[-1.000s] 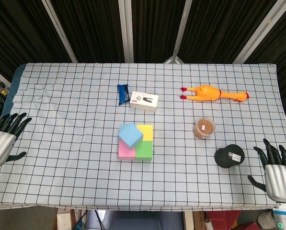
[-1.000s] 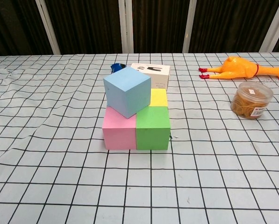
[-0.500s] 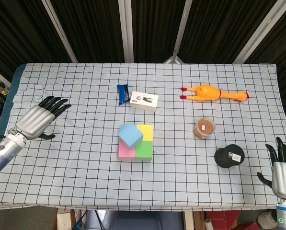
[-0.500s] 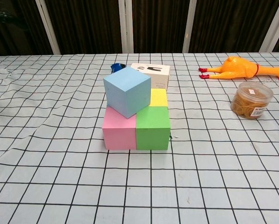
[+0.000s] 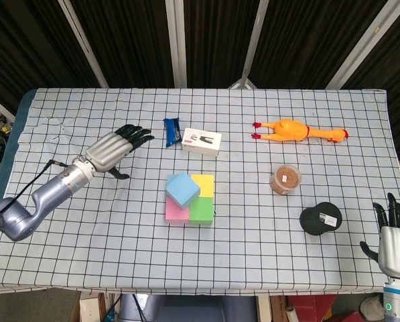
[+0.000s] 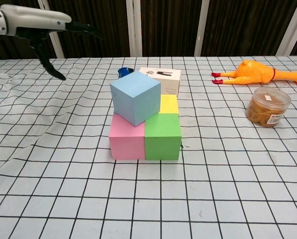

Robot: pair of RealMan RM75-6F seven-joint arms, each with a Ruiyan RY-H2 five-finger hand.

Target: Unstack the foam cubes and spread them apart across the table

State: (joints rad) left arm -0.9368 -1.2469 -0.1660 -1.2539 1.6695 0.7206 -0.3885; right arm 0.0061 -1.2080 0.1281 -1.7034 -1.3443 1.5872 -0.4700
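A blue foam cube (image 5: 182, 190) (image 6: 135, 96) sits skewed on top of a cluster made of a pink cube (image 5: 175, 211) (image 6: 127, 136), a green cube (image 5: 202, 210) (image 6: 162, 136), a yellow cube (image 5: 204, 184) (image 6: 169, 104) and another blue cube near the table's middle. My left hand (image 5: 116, 148) (image 6: 44, 23) hovers open up and to the left of the stack, fingers stretched toward it, touching nothing. My right hand (image 5: 394, 235) is open at the table's near right corner, far from the cubes, and shows only in the head view.
Behind the stack lie a white box (image 5: 202, 141) (image 6: 160, 79) and a blue wrapper (image 5: 171, 131). To the right are a rubber chicken (image 5: 295, 131) (image 6: 257, 72), a jar of rubber bands (image 5: 285, 179) (image 6: 267, 106) and a black disc (image 5: 321, 218).
My left arm has swept in from the table's left edge toward the stack, coming into the chest view. The right hand has shifted slightly to the right at the corner. The cubes have not moved.
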